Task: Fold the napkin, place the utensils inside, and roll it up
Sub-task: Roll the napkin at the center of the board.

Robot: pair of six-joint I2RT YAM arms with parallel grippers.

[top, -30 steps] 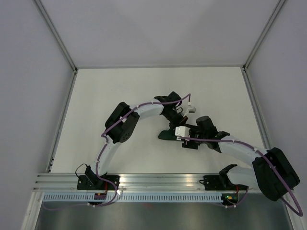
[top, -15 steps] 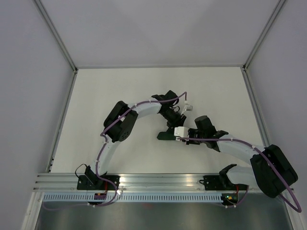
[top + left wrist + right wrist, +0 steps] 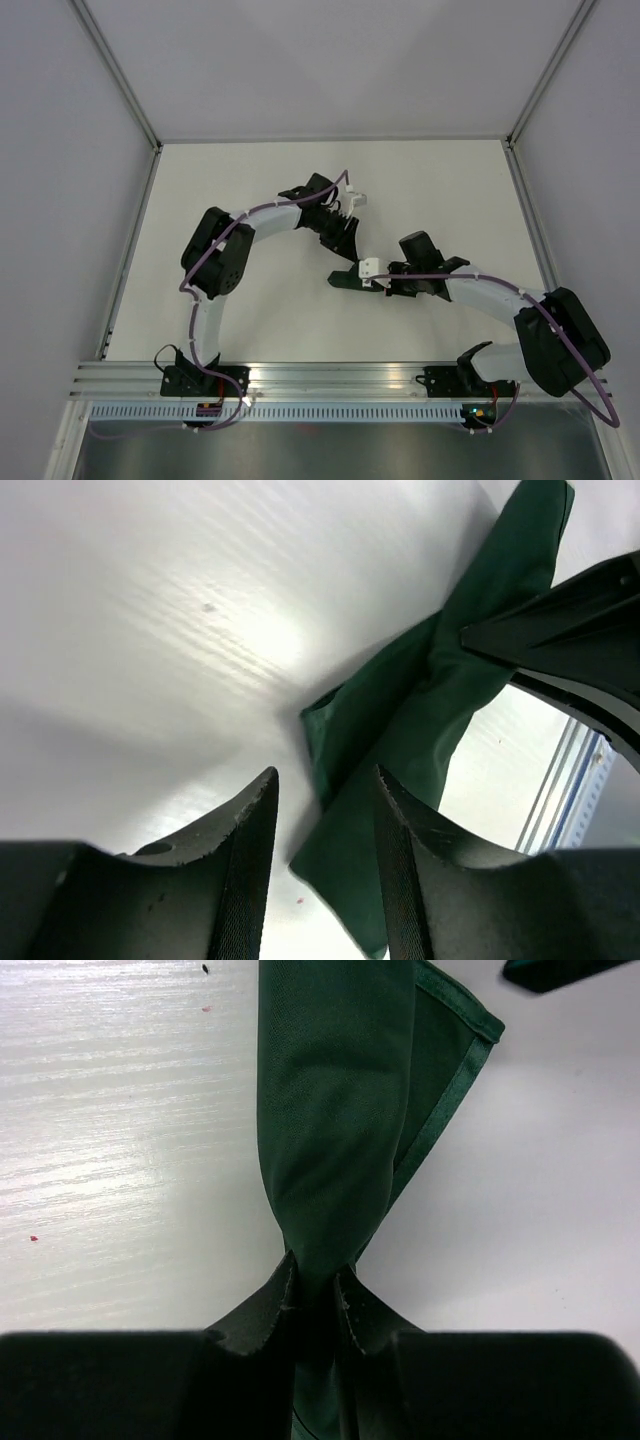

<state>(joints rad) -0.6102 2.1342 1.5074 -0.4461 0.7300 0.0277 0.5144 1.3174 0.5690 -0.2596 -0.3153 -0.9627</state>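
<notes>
Napkin fills the centre of the right wrist view as a dark green, slightly shiny strip of thin cloth. It is gathered into a narrow twisted roll, with a stitched hem folding out towards the upper right. Its lower end narrows into the right gripper, whose two black fingers are pinched tight on the fabric at the bottom centre of the frame, the cloth bunched between them.

In the top view the napkin is a small dark shape near the centre of the white table. The right gripper is at its right end and the left gripper is just above it in the frame.

In the left wrist view the left gripper shows two matt black fingers with finely ribbed inner faces at the bottom of the frame. They stand partly apart with nothing gripped between them. Beyond the gap the napkin runs as a creased, flattened band from the upper right to the lower centre. The table surface is smooth and white, with faint streaks and a soft glare.
</notes>
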